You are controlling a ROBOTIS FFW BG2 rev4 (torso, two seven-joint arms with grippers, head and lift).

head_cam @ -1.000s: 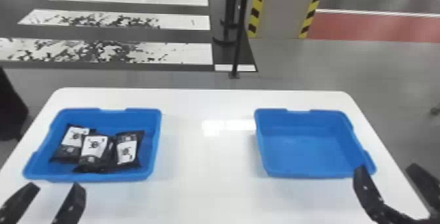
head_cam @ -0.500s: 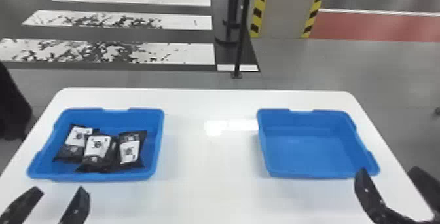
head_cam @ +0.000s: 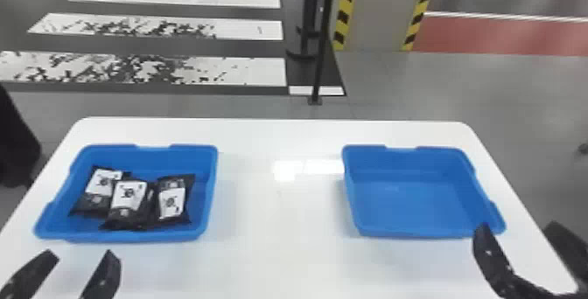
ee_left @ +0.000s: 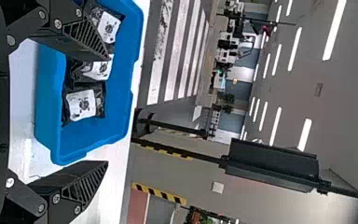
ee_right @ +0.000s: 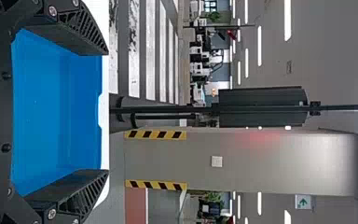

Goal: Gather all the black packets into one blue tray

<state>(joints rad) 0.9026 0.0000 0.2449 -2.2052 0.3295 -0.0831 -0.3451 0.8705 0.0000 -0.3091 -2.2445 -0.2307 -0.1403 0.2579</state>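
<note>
3 packets (head_cam: 129, 195) lie bunched in the tray (head_cam: 209, 197) at the frame's lower left; gathering looks finished. Left claw (head_cam: 82, 255) and right claw (head_cam: 518, 227) gape apart, best kept high, clear of the tray.

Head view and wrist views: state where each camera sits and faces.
Head view: on the head, facing forward and down at the table; left claw and right claw below.
Left wrist view: on that wrist, facing past its claw to the left tray and black packets.
Right wrist view: on that wrist, facing past its claw over the right tray.
Shared: packets in head and left wrist views; floor stripes in all.
</note>
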